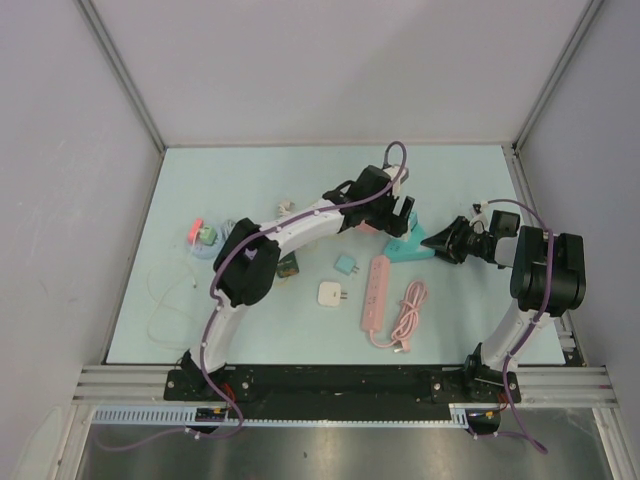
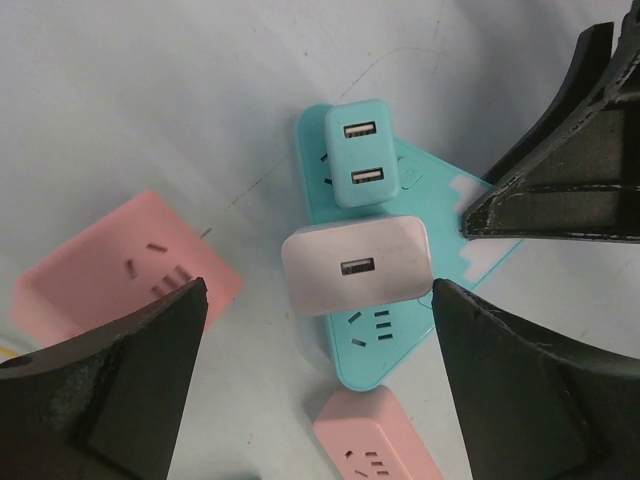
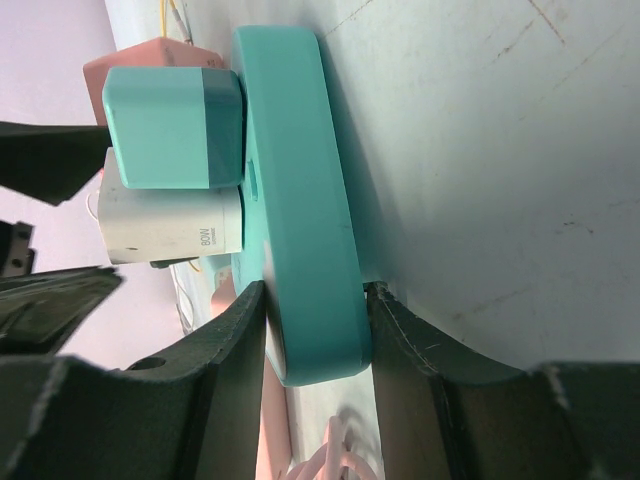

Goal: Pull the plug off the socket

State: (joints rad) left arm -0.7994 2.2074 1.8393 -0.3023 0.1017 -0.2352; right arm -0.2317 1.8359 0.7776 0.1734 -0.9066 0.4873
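Presently the teal socket [image 1: 408, 247] lies on the pale table [image 1: 250, 180], right of centre and toward the far half, its long axis running roughly left to right. Two plugs stand on its upper face: a teal plug [image 2: 355, 150] and a white plug [image 2: 355, 265], side by side and touching or very nearly so.

The right gripper [image 3: 315, 330] is clamped on the socket's right end, one finger on the upper face and one on the underside, holding the body still. The left gripper [image 2: 318, 295] hangs directly above the white plug, jaws wide apart and holding nothing. One finger stands on either side of that plug's longer dimension, both clear of it.

Judgement: the left arm is the nearer to the plugs and is lined up on the white one. The pull must go straight up, away from the socket face.

Room is tight. The teal plug sits just beside the target, and a pink socket block [image 2: 120, 270] lies near the left-hand finger. A pink power strip [image 1: 375, 290] and coiled pink cable [image 1: 408, 310] lie nearer, close together.
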